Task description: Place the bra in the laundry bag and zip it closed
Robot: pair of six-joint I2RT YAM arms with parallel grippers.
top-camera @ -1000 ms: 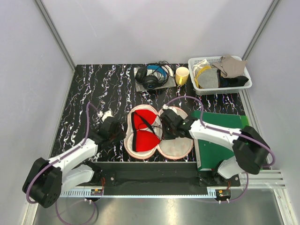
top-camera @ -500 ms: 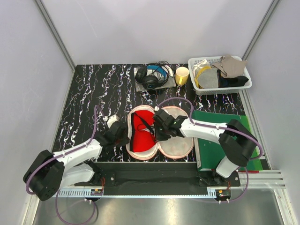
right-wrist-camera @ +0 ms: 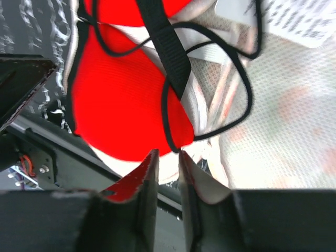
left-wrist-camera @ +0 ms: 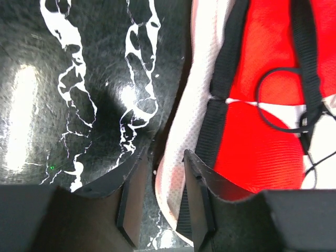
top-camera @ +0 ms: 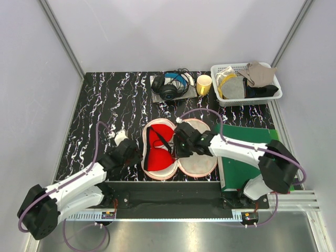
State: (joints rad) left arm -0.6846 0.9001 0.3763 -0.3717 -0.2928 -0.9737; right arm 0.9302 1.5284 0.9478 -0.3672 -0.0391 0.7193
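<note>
Left arm: stretched low from the near-left corner, with the left gripper (top-camera: pixel 131 153) at the left rim of the laundry bag (top-camera: pixel 199 164). Its jaws are parted and loosely straddle the pale mesh edge.
Right arm: reaches in from the right over the bag's right lobe, with the right gripper (top-camera: pixel 180 145) at the bag's middle. Its jaws are a narrow slit apart beside a black strap loop; I cannot tell whether they hold anything.
Bra (top-camera: pixel 157 155): folded inside the left lobe, long axis running far-to-near.
Laundry bag: lies open, lobes side by side, long axis along the table's near edge.
Room: the bag's near rim is close to the edge of the table (top-camera: pixel 100 105). The green mat (top-camera: pixel 247 134) is just beside the right lobe. Bare marbled top lies to the left and beyond.
</note>
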